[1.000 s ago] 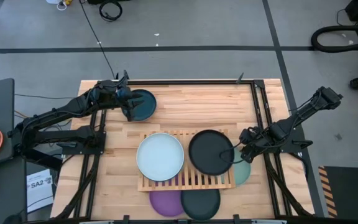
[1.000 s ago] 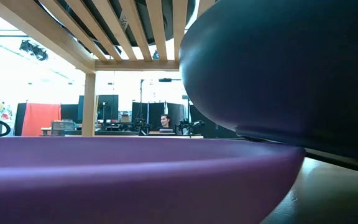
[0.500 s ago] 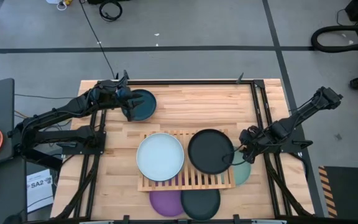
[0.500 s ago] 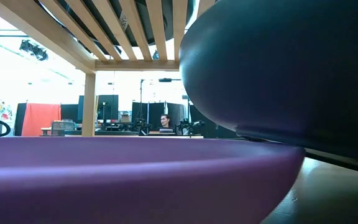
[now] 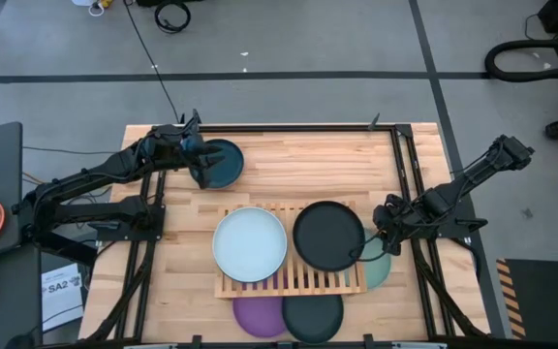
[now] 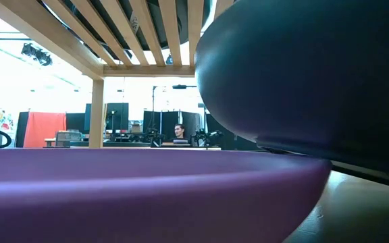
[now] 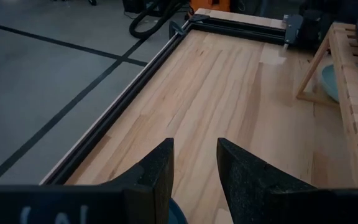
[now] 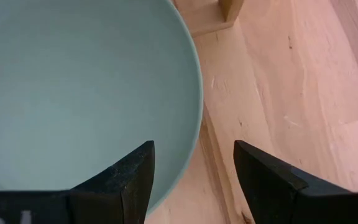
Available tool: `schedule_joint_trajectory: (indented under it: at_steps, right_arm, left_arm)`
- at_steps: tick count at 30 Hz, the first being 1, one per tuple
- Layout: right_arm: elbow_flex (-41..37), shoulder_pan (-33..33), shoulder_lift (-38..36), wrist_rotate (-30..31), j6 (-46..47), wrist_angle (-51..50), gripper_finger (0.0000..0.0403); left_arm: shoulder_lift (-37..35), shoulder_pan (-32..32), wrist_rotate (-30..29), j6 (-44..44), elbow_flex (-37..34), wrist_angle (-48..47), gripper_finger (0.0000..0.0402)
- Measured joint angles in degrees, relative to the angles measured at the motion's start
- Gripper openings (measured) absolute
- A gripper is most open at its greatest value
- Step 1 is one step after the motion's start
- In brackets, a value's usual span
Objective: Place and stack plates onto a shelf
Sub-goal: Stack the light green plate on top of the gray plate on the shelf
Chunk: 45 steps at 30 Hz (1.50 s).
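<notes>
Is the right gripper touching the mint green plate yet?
Apart. The right wrist view shows the right gripper open above the mint green plate, one finger on each side of its rim.

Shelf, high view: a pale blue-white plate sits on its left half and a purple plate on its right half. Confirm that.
Not quite. On the shelf, the pale blue-white plate does sit on the left half, but the plate on the right half is the black plate. The purple plate lies on the table at the shelf's near edge. The high view shows this.

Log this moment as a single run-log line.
shelf: pale blue-white plate, black plate on top | left gripper: at dark teal plate | right gripper: open over mint green plate
</notes>
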Motion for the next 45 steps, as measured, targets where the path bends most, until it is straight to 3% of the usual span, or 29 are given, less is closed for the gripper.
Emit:
schedule_joint_trajectory:
  at_steps: [13,27,45]
  right_arm:
    - [-6.7,0.02,1.21,-0.98,-0.12,10.05,0.0224]
    - [-7.34,0.01,1.21,-3.82,-0.12,10.3,0.0219]
    - [-7.39,0.0,1.21,-6.12,-0.1,10.3,0.0073]
  left_arm:
    - [0.0,0.0,-0.02,-0.06,0.0,0.0,0.0128]
    - [0.0,-0.01,-0.02,0.04,0.0,0.0,0.0128]
    - [0.0,-0.02,-0.02,0.07,0.0,0.0,0.0128]
